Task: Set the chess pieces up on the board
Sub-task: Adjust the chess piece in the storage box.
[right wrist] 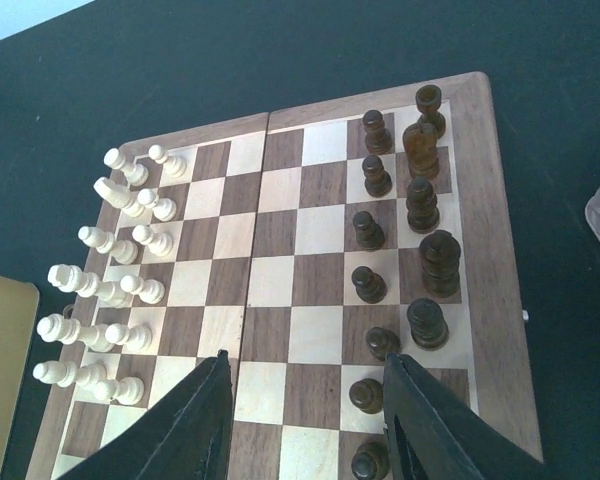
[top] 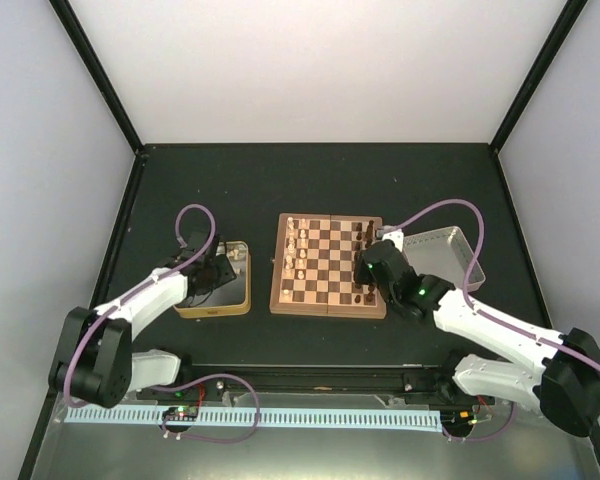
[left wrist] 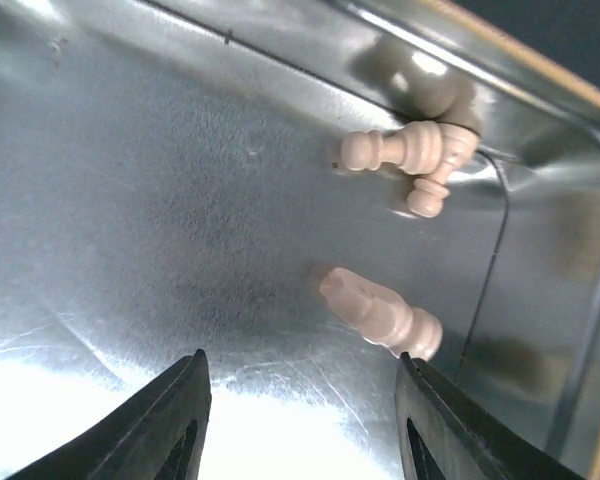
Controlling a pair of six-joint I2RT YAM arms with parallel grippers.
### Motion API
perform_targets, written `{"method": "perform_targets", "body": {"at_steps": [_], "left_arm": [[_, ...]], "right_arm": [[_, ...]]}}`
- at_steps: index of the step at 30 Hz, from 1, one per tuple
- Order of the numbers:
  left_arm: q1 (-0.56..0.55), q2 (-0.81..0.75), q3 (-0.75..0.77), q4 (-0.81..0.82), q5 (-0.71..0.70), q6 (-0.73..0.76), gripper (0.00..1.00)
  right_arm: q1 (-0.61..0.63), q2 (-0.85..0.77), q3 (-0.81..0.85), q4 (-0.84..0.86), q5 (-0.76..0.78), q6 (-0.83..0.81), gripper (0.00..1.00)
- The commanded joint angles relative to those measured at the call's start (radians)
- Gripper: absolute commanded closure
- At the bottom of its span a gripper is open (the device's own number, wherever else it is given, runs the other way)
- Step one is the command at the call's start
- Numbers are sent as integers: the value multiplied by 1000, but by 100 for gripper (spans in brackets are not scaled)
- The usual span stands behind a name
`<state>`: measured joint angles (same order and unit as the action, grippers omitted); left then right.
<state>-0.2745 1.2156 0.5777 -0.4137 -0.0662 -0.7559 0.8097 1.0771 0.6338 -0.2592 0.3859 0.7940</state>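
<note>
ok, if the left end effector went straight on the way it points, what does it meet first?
Probably the pale cream wooden chess piece lying on its side on the tin's shiny metal floor, close ahead of the open left end effector. Depth is unclear; the floor itself might come first.

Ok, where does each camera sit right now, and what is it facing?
Top external: above and behind the robot, looking down; shows left arm, right arm, the board, the tin, the tray.
Left wrist: above the tin, facing pale pieces lying on its floor; the open left gripper at bottom.
Right wrist: over the board's near side, looking across it; the open right gripper at bottom.
Shared: top and right wrist both show the board; top and left wrist, the tin.
</note>
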Motion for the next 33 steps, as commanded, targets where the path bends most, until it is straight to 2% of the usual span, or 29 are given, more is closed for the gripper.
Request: {"method": "perform_targets", "body": {"at_steps": [1,16,27,33], "left_arm": [[37,85,8,72,97,-5,50],[56,184,16,111,69,5,64],[38,21,87,-1,57,81,59],[-36,-28,166,-10,106,159,56]], "right_arm": [[-5,24,41,26,0,-17,58],[-5,81,75,23,-7,-27,58],[-6,65,59,42,21,-24,58],[-13,75,53,64,-6,-25,58]]}}
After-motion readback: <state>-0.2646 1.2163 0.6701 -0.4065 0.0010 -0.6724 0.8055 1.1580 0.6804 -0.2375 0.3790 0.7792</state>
